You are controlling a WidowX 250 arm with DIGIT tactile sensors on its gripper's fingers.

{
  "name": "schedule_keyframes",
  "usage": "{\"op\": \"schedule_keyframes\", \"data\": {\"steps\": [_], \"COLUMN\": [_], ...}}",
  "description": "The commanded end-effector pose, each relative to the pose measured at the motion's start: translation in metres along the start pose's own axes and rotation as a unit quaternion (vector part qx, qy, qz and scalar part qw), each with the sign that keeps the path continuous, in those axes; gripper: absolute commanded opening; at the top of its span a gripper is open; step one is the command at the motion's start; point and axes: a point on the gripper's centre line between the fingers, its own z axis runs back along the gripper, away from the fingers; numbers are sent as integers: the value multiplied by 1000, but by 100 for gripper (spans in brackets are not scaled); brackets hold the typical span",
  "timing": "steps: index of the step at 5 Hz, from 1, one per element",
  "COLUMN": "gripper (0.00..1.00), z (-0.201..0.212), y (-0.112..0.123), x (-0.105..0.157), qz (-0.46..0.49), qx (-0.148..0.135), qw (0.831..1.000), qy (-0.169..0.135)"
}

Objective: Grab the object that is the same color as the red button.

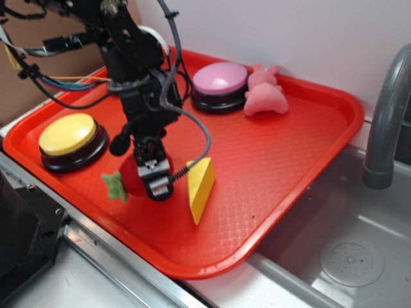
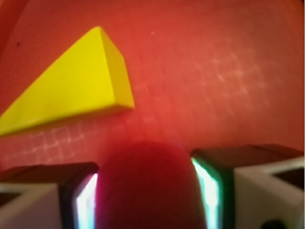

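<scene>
White wall runs behind a red tray (image 1: 302, 154) that sits beside a steel sink (image 1: 340, 250), with a grey faucet (image 1: 385, 122) curving up at the right edge of my exterior view. On the tray I see a yellow-topped button (image 1: 69, 140) at the left, a pink-topped button (image 1: 220, 85) at the back, and a pink plush pig (image 1: 264, 93) touching that button's right side. I cannot find the red button in either view; the arm (image 1: 131, 58) covers the back-left corner of the tray.

My hand (image 1: 154, 172) is down low near the tray's front edge, and the strawberry (image 1: 133, 176) sits at it, its red body partly hidden behind the fingers and its green stem (image 1: 115, 186) sticking out to the left. A yellow cheese wedge (image 1: 201, 187) stands on edge just beside the hand on the right, not touching it as far as I can tell.

From the wrist view the strawberry (image 2: 148, 188) fills the gap between the two fingers (image 2: 217, 186), both pads sitting flush against its sides. I read the hand as clamped on the strawberry. The cheese wedge (image 2: 71, 88) lies ahead of it on the tray's red surface (image 2: 228, 71), clearly apart from the strawberry.
</scene>
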Motion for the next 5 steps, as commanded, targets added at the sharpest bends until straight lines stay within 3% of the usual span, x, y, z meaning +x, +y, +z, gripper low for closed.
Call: {"op": "schedule_keyframes", "data": {"steps": [1, 2, 3, 4, 5], "gripper": [0, 0, 0, 0, 0], "z": [81, 108, 131, 148, 156], "y": [28, 47, 61, 69, 69], "x": [19, 18, 8, -1, -11], "qz": [104, 177, 223, 242, 278], "qx": [34, 39, 32, 58, 58], "qw": [994, 983, 974, 968, 959], "qy": [-4, 14, -4, -15, -5]}}
